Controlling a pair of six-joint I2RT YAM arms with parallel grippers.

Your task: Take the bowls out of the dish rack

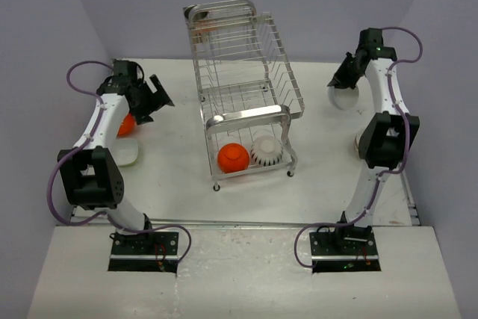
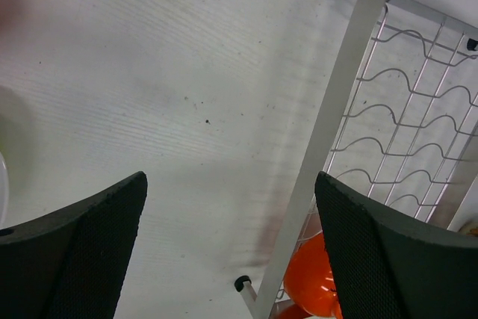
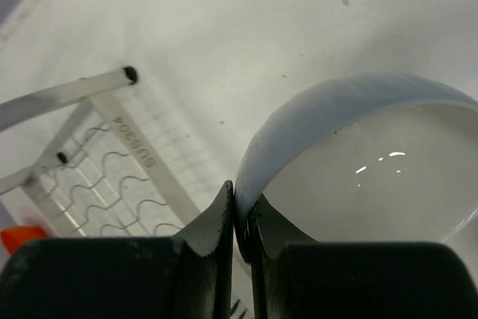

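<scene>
The dish rack (image 1: 246, 95) stands mid-bench (image 1: 179, 184) with two bowls on its lower tier: an orange bowl (image 1: 233, 158) and a ribbed white bowl (image 1: 266, 151). A second orange bowl (image 1: 125, 126) sits at the left. The right wrist view and the top view show the right tool (image 3: 239, 211) clenched on the rim of a plain white bowl (image 3: 336, 110). The left tool (image 2: 230, 184) gapes, released.

Left of rack: bare table (image 1: 175, 147) between the left arm (image 1: 101, 121) and the dish rack (image 1: 254, 57); a wide passage.
Lower tier: orange bowl (image 1: 233, 158) and ribbed bowl (image 1: 267, 150) side by side; the flat front bar (image 1: 246, 116) crosses above them, wire walls on both flanks.
Right of rack: open table up to the right gripper (image 3: 240, 218), pinching a white bowl (image 1: 343, 97).
Far left: second orange bowl (image 1: 125, 125) and pale dish (image 1: 128, 156) crowd under the left arm.
Near side: open strip before the rack's feet.
</scene>
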